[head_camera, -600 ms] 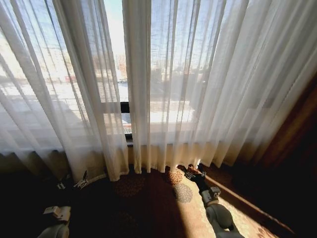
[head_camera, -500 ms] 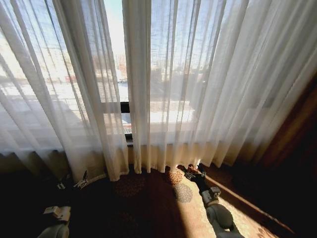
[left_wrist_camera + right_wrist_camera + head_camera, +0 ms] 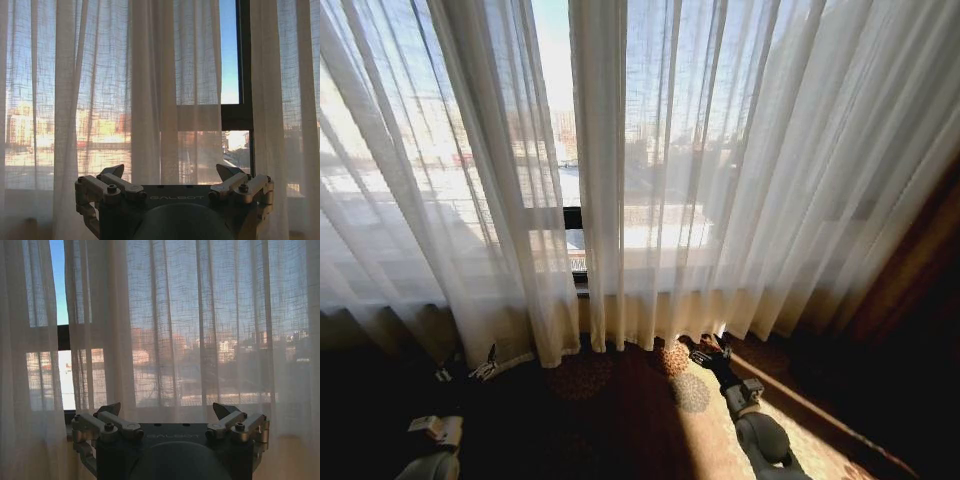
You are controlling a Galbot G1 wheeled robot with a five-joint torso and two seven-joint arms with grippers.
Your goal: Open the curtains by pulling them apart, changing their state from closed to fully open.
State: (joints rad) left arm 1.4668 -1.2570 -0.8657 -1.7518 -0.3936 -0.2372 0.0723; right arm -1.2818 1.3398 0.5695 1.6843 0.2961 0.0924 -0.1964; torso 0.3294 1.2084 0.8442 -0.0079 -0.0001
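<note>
The sheer white curtains hang pleated across the window, as a left panel (image 3: pixel 440 200) and a right panel (image 3: pixel 740 180). Between them a narrow gap (image 3: pixel 552 120) shows bare glass. My left gripper (image 3: pixel 467 368) sits low by the left panel's hem. My right gripper (image 3: pixel 708 352) sits low by the right panel's hem. In the left wrist view the left gripper (image 3: pixel 170 172) is open and faces the curtain folds (image 3: pixel 150 100) without touching them. In the right wrist view the right gripper (image 3: pixel 167 410) is open and empty before the curtain (image 3: pixel 200 330).
A dark window frame (image 3: pixel 573 217) crosses the gap. A heavy dark brown drape (image 3: pixel 920 280) hangs at the far right. Patterned carpet (image 3: pixel 620 400) lies between the arms, with a sunlit patch (image 3: pixel 800 410) on the right.
The whole head view has shifted very slightly. My right gripper sits in nearly the same place. The curtains hang as before.
</note>
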